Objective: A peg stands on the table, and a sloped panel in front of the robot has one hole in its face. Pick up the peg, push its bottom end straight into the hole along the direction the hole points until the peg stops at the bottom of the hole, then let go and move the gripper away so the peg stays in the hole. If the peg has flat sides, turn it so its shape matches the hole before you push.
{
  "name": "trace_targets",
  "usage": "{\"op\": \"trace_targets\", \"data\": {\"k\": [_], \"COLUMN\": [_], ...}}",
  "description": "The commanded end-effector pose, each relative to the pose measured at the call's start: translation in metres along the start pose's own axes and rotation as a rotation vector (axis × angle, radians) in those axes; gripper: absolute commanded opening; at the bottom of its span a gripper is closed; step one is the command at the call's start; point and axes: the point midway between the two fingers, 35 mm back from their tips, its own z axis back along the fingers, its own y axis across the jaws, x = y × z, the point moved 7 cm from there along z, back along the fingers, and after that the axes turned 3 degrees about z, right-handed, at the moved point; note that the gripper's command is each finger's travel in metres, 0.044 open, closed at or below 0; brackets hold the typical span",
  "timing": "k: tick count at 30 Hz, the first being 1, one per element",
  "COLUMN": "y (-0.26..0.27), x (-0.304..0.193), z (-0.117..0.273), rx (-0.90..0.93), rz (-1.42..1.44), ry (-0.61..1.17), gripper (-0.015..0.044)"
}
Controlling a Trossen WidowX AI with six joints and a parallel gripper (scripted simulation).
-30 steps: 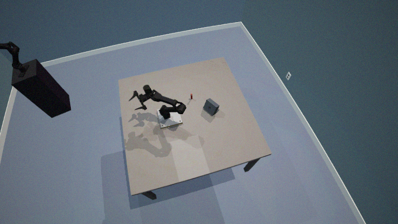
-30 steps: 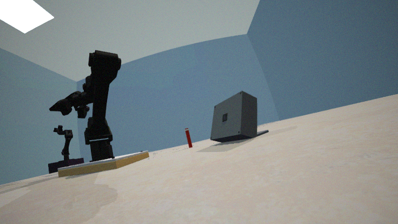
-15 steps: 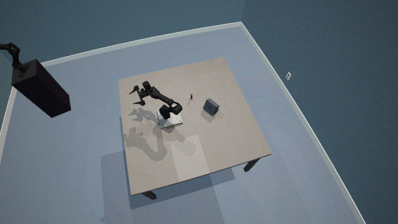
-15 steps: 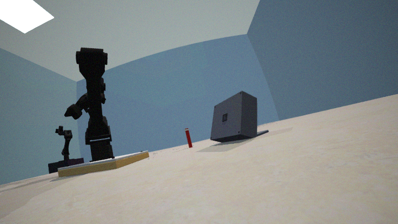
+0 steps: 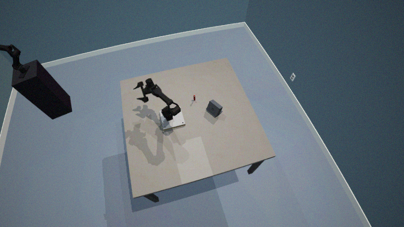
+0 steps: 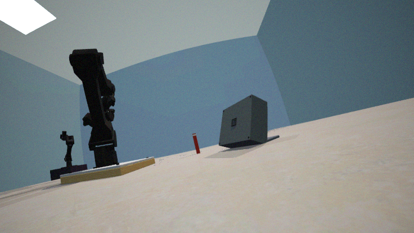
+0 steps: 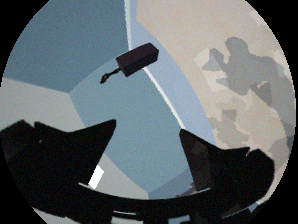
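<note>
End effector [image 5: 139,93] [image 7: 149,127] spread wide, empty, facing ten o'clock; peg [image 5: 194,97] [image 6: 196,143] upright on desk [image 5: 197,169] [image 6: 260,179], presumably for easy grasping.

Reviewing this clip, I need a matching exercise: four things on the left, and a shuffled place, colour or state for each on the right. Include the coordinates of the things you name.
Column one:
1. peg [image 5: 194,97] [image 6: 196,143]
2. sloped panel [image 5: 214,108] [image 6: 235,127]
3. gripper [image 5: 138,93] [image 7: 149,127]
4. wall outlet [image 5: 292,77]

Column two:
A. open, with nothing between its fingers
B. white, beyond the table
C. red, standing on the table
D. grey, with a square-looking hole in its face

Right pairs: 1-C, 2-D, 3-A, 4-B
</note>
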Motion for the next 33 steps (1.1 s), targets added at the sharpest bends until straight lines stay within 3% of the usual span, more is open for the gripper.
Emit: {"op": "trace_targets", "data": {"k": [1, 33], "y": [0.009, 0.041], "x": [0.013, 0.115], "z": [0.004, 0.067], "rx": [0.016, -0.034], "rz": [0.024, 0.108], "ry": [-0.079, -0.623], "gripper": [0.044, 0.044]}}
